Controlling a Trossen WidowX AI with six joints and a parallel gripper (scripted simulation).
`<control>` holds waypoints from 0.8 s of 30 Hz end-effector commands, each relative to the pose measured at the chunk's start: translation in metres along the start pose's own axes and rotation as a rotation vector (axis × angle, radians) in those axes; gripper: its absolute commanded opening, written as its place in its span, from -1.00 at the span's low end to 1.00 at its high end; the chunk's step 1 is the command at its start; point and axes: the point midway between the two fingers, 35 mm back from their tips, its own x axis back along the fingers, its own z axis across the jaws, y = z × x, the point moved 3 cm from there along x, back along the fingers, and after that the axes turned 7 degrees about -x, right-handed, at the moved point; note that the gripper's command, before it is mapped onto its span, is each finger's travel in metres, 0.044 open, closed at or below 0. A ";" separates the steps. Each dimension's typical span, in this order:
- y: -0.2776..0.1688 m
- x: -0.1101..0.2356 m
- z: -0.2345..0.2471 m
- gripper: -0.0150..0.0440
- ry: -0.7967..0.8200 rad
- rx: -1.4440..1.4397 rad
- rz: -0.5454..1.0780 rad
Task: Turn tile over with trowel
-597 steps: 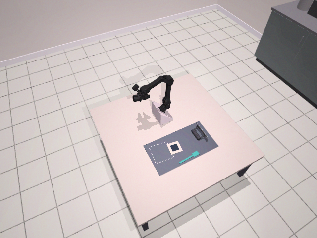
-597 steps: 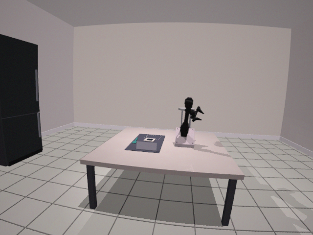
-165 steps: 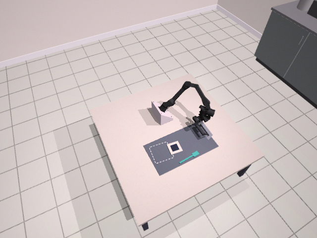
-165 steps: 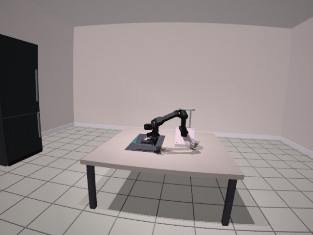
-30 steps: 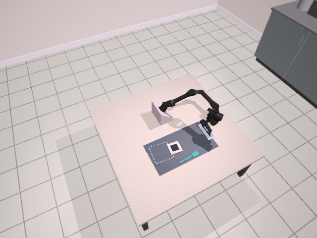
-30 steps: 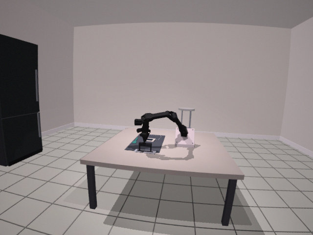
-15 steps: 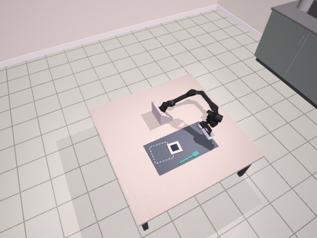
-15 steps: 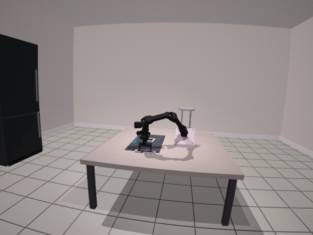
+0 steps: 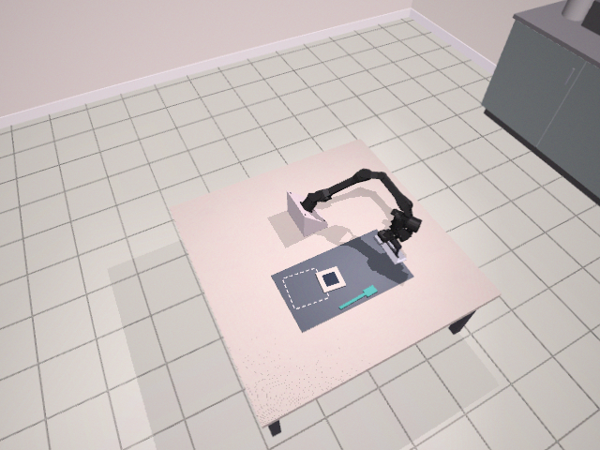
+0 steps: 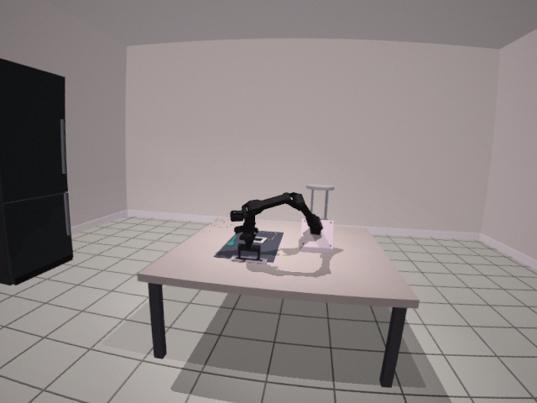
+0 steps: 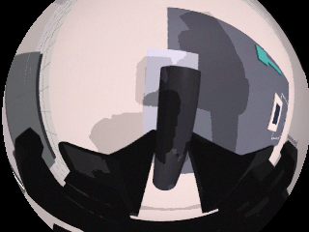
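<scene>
The small trowel (image 9: 401, 260) (image 11: 176, 106), a pale flat blade under a black bar handle, lies at the mat's edge on the arm's side. My gripper (image 9: 395, 246) (image 10: 248, 245) (image 11: 173, 136) points down over it, shut on the handle, one finger on each side. The fingertips are partly hidden by the handle. The white tile (image 9: 331, 278) (image 10: 263, 239) (image 11: 275, 113) lies flat, its dark square mark facing up. It covers part of the right side of the dashed outline (image 9: 296, 307).
A teal spatula-like tool (image 9: 369, 291) (image 10: 232, 241) (image 11: 263, 55) lies on the grey mat (image 9: 309, 320) along its front edge. The arm's pale base bracket (image 9: 312, 225) (image 10: 325, 243) stands behind the mat on the pink table (image 9: 232, 222). The arm casts a shadow across the mat.
</scene>
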 end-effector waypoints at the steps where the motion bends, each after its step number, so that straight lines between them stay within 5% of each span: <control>1: 0.000 -0.002 -0.002 -0.05 -0.004 -0.006 0.003; 24: 0.000 -0.002 -0.002 -0.05 -0.004 0.219 0.004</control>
